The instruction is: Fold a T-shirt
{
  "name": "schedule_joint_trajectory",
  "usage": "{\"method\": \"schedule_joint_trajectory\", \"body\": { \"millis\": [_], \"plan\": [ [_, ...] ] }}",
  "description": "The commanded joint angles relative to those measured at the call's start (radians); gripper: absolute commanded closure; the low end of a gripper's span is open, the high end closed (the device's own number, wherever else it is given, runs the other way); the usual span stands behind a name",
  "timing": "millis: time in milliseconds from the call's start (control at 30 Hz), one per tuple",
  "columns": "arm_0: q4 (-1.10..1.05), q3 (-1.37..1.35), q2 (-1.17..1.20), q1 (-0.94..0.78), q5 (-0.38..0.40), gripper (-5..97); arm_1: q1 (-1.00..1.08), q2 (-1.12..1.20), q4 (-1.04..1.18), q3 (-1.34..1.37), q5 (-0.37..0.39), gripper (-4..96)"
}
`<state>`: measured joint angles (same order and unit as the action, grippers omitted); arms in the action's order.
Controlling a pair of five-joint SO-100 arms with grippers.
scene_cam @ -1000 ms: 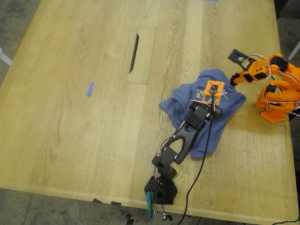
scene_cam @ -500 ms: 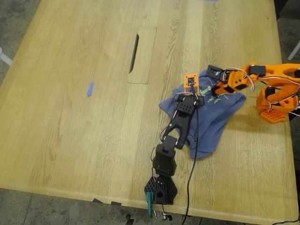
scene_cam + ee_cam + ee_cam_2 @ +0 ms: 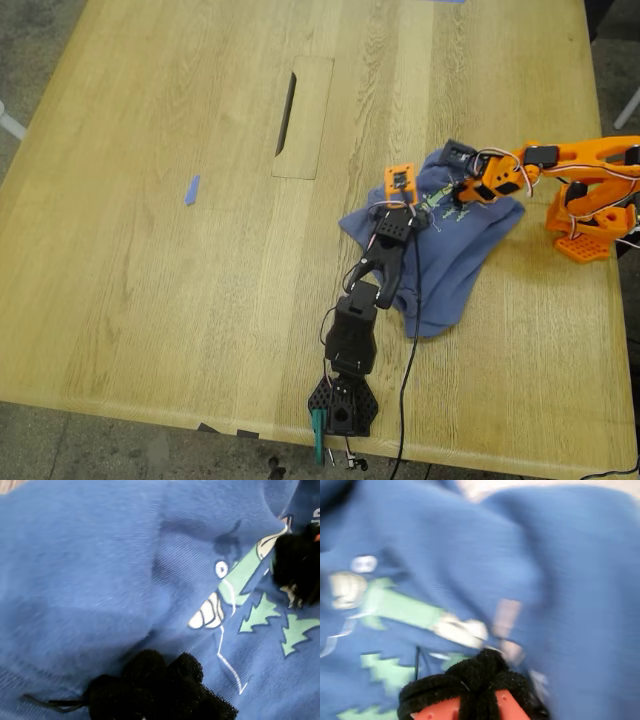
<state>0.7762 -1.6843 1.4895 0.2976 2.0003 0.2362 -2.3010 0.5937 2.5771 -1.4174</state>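
T-shirt [image 3: 450, 240] lies crumpled beneath both grippers' fingers [image 3: 165, 685].

**Crowded on the shirt, open table elsewhere**

You have both arms meeting over the crumpled T-shirt [image 3: 450, 240], leaving little room there. Toward the exterior view's left, only the cable slot [image 3: 288, 110] and blue tape piece [image 3: 192, 189] interrupt the table [image 3: 150, 280].

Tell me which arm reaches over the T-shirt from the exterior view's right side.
The orange arm. Its base sits at the exterior view's right table edge, while the black arm rises from the bottom edge. Both end over the blue T-shirt.
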Motion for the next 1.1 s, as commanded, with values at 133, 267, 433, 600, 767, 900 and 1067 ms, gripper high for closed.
{"method": "schedule_joint_trajectory", "body": {
  "millis": [133,267,433,600,767,900,1067],
  "plan": [
    [-0.021,-0.207,0.278,-0.138,0.002,91,0.164,-0.138,0.054,0.069,0.002,91.3],
    [0.012,-0.195,0.327,-0.166,0.000,91,0.218,-0.218,0.135,0.063,0.000,91.3],
    [0.124,0.009,0.293,-0.072,0.005,91,0.173,-0.202,0.256,-0.115,0.000,91.4],
    [0.212,0.301,0.143,0.052,0.008,91,0.044,-0.089,0.325,-0.328,0.003,91.4],
    [0.245,0.534,-0.029,0.118,0.011,91,-0.067,-0.011,0.284,-0.362,0.008,91.4],
    [0.210,0.549,-0.095,0.126,0.015,91,-0.100,0.017,0.178,-0.259,0.009,91.4],
    [0.132,0.445,-0.120,0.060,0.015,91,-0.044,0.041,0.049,-0.130,0.006,91.4]
  ]
}}
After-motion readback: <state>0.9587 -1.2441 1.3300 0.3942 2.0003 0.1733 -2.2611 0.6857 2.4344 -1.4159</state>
